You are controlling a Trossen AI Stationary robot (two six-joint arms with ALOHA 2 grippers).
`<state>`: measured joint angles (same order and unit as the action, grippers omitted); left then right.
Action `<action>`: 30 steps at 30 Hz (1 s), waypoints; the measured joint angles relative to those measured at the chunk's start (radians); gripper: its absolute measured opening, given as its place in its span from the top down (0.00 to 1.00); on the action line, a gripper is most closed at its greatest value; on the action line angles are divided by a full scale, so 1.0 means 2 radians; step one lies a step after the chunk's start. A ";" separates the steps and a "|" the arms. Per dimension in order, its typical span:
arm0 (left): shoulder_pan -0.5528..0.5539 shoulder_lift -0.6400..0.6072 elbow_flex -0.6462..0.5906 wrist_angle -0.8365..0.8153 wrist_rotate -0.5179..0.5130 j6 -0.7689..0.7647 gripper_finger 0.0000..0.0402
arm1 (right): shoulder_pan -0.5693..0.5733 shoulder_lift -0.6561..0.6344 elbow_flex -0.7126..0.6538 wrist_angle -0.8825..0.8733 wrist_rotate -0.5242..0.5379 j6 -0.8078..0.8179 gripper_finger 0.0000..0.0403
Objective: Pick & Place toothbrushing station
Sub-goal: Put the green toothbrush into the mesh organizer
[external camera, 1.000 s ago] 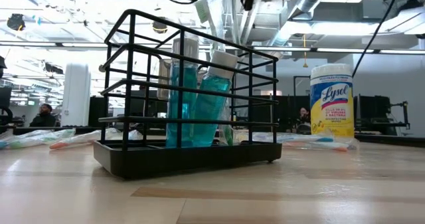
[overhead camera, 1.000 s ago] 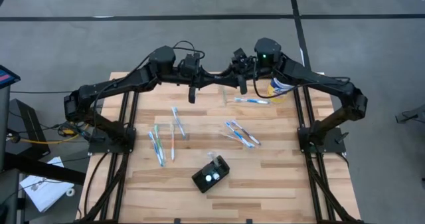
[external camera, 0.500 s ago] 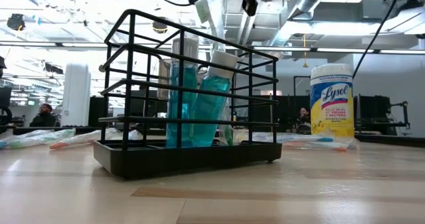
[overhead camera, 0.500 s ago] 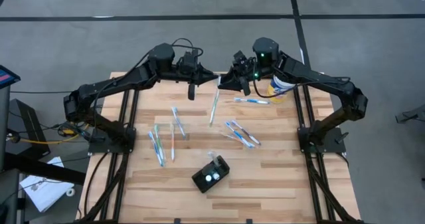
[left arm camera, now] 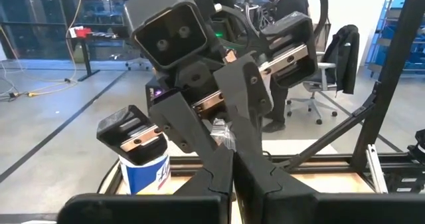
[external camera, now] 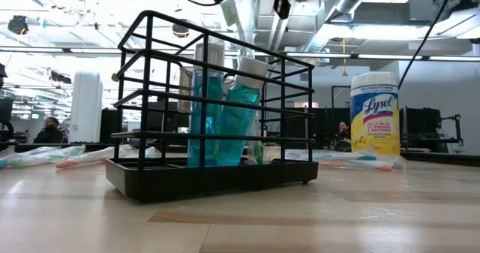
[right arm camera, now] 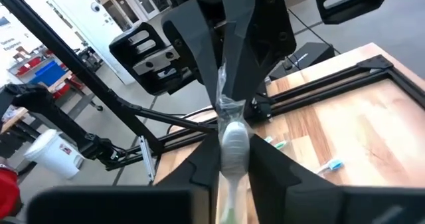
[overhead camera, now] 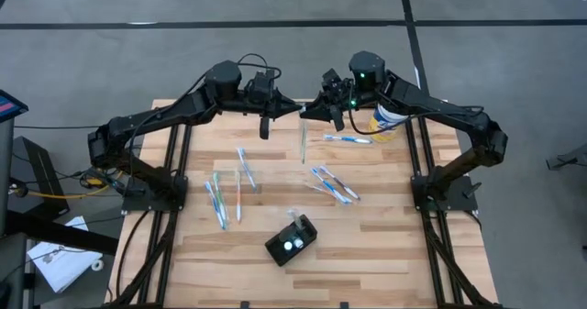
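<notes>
**Wrapped toothbrush pinched above the table; station down by the front edge**

Up over the far middle of the table (overhead camera: 385,245), tip to tip: the left gripper (overhead camera: 295,105) and the right gripper (overhead camera: 310,114). Nipped between the right gripper's fingers, a wrapped toothbrush (overhead camera: 304,142), hanging straight down in its clear crinkled sleeve, well clear of the boards. From the right wrist view, clamped tight on the pale handle end, with the wrap bunched just above the grip. Left fingers (left arm camera: 199,184) pressed flat together, nothing showing between them from the left wrist view, tips right at the top of that bunched wrap. Whether pinching the plastic or only touching it: cannot tell.

Down near the front edge, about midway across and well apart from both grippers: the toothbrushing station (overhead camera: 292,240), a black wire holder, standing upright. In the low view, filled with two blue-green bottles (external camera: 225,114) capped in white, one straight, one leaning against it.

At the far right corner, beside the right arm: a white-and-yellow wipes canister (external camera: 374,114), blue script "Lysol" plain on the label, smaller print below too fine to read.

Scattered flat across the middle of the boards, loose toothbrushes: a group on the left (overhead camera: 220,199), a pair right of centre (overhead camera: 332,182), one more near the canister (overhead camera: 347,138).

Beyond the table in the low view, an open workshop with a seated person (external camera: 51,129) far off.
</notes>
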<state>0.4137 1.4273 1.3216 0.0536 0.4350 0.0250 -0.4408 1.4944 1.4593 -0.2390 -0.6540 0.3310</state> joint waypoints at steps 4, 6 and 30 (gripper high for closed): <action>0.000 0.000 0.000 0.001 0.004 0.000 1.00 | 0.000 0.000 0.000 0.000 0.002 -0.021 0.90; -0.002 0.000 0.000 0.004 0.004 0.000 0.99 | 0.000 0.000 0.000 0.000 0.001 -0.022 0.90; 0.065 -0.019 -0.006 -0.230 -0.022 0.082 0.49 | 0.028 -0.002 0.000 -0.049 0.078 -0.052 0.90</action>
<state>0.5447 1.3886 1.3097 -0.4062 0.3916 0.1891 -0.3845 1.4910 1.4593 -0.3372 -0.4988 0.2278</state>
